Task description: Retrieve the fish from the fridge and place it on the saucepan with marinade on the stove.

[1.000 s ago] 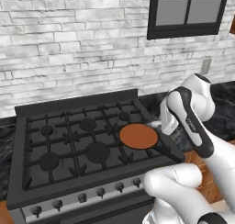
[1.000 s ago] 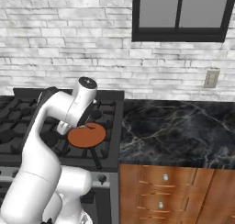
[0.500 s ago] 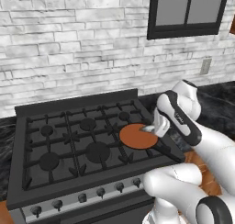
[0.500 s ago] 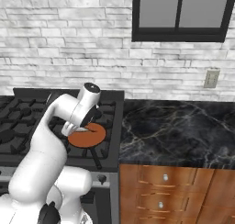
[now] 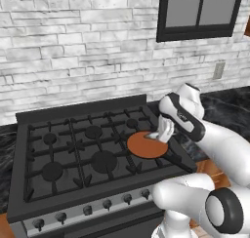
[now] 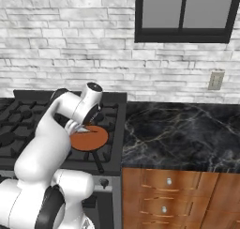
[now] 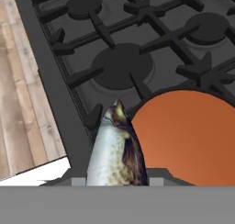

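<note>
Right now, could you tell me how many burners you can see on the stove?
5 on the stove: back left, back middle, back right, front left, front middle. The saucepan at front right may hide a sixth.

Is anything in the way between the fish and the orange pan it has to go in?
Nothing visible is. The gripper is shut on the fish right by the rim of the saucepan on the stove. In the hand view the pan's orange inside lies bare beside the fish, with nothing between them.
</note>
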You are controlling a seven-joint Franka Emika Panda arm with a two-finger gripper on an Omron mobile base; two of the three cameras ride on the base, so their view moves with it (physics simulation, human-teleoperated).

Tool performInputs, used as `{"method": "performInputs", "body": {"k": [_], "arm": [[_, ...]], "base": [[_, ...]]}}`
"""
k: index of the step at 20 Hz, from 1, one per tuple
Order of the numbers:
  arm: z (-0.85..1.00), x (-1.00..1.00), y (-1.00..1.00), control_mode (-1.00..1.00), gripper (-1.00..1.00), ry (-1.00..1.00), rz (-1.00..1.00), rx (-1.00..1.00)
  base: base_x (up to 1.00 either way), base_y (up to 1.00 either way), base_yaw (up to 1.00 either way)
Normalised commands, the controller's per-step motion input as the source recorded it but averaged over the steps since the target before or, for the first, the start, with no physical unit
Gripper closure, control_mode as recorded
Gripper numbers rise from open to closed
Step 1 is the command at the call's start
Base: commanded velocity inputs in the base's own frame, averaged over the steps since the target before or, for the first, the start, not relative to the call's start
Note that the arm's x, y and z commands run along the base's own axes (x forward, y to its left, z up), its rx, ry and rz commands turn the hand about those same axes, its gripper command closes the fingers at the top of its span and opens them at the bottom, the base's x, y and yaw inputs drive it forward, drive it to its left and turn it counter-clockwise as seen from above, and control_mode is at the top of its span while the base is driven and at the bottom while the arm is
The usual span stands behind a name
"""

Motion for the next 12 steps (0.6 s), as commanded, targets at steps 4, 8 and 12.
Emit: {"method": "performInputs", "body": {"k": [4,8,12], "arm": [[-0.05,0.0,0.15,-1.0,1.0,-0.1,0.0,0.0],[-0.33,0.0,0.03,-1.0,1.0,-0.1,0.0,0.0],[-0.38,0.0,0.0,-1.0,1.0,-0.13,0.0,0.0]], "base": [[0.0,0.0,0.0],[0.0,0.0,0.0],[0.0,0.0,0.0]]}}
